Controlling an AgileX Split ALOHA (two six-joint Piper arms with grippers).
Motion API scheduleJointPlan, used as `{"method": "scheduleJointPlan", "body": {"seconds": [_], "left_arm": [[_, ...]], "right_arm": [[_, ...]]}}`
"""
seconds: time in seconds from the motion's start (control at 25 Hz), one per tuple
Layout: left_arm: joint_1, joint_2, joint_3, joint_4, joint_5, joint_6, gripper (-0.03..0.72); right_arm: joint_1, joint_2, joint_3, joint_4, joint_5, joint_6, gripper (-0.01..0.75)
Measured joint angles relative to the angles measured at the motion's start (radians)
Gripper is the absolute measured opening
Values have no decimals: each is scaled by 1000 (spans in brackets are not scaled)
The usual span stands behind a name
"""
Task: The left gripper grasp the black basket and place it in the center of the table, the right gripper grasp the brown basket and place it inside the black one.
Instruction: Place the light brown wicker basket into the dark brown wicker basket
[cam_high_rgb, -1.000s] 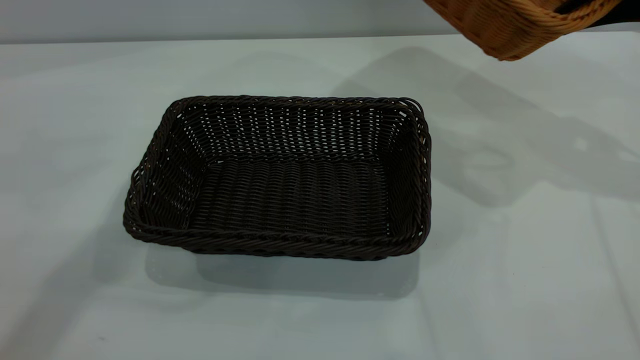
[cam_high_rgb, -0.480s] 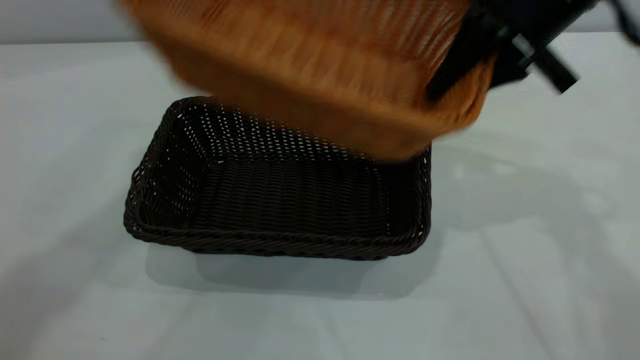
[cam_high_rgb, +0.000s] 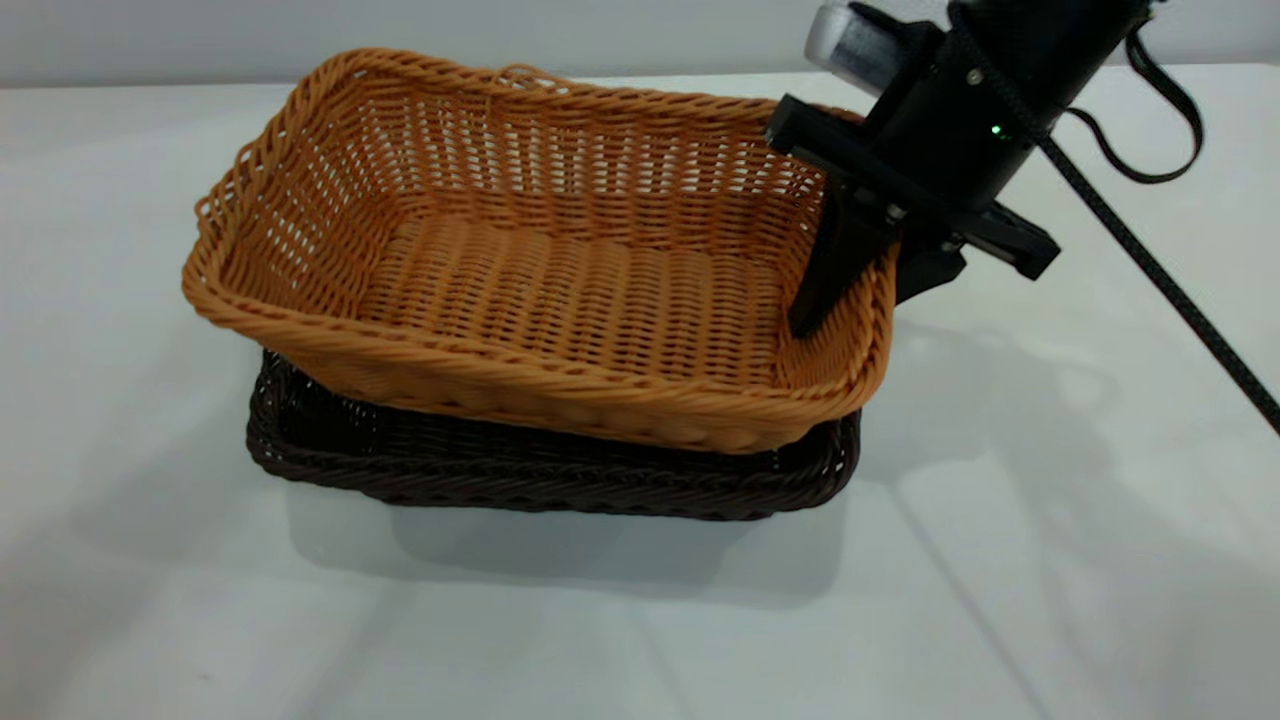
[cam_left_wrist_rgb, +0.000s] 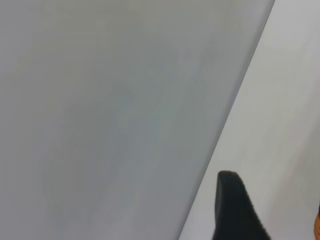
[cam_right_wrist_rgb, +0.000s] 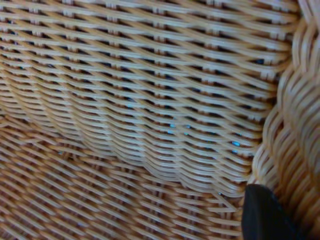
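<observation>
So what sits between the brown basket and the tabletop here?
The black basket lies between them in the exterior view: it rests on the table, with the brown basket, held by the right tool, lowered partly into it.

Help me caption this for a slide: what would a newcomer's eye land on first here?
First, the orange-tan woven wicker basket, tilted over the dark brown-black wicker basket at the middle of the white-grey table, its left end raised. Next, the black right gripper with a small green light, clamped on that basket's right wall, one finger inside and one outside.
</observation>
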Motion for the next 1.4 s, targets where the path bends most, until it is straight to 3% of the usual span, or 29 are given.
{"method": "scheduleJointPlan", "body": {"seconds": [0.52, 0.64, 0.84, 0.96, 1.04, 1.16, 1.4], "left_arm": [[0, 0, 0, 0, 42, -13, 349], [0, 0, 0, 0, 51, -13, 349], [0, 0, 0, 0, 58, -13, 349], [0, -1, 0, 0, 58, -14, 349], [0, -11, 0, 0, 60, -14, 349], [0, -45, 0, 0, 61, -14, 349], [0, -109, 0, 0, 66, -14, 349]], "right_arm": [[38, 25, -42, -82, -21, 15, 127], [50, 25, -46, -93, -19, 15, 218], [58, 25, -49, -69, -12, 13, 475], [58, 25, -70, -87, 42, -6, 598], [58, 25, -106, -139, 115, -9, 638], [58, 25, -168, -247, 223, 9, 642], [58, 25, -250, -381, 260, 63, 588]]}}
